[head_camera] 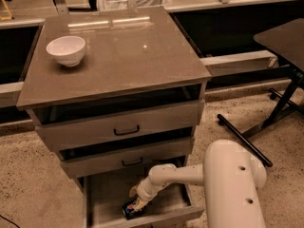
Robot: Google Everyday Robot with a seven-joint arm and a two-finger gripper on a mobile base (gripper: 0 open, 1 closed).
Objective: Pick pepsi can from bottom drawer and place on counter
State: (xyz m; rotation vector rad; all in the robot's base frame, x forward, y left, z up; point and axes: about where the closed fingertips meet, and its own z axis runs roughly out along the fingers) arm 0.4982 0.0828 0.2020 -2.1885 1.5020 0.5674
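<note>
The pepsi can [130,210] lies on its side on the grey floor of the open bottom drawer [107,198], near the drawer's front. My gripper [137,202] reaches down into the drawer on the white arm [180,175] and sits right over the can, touching or nearly touching its top. The counter [128,51] is the glossy grey-brown top of the cabinet, high above the gripper.
A white bowl [66,50] stands on the counter's back left. Two upper drawers with black handles [126,130] stick out slightly above the bottom drawer. A dark table with black legs [285,80] stands to the right on the speckled floor.
</note>
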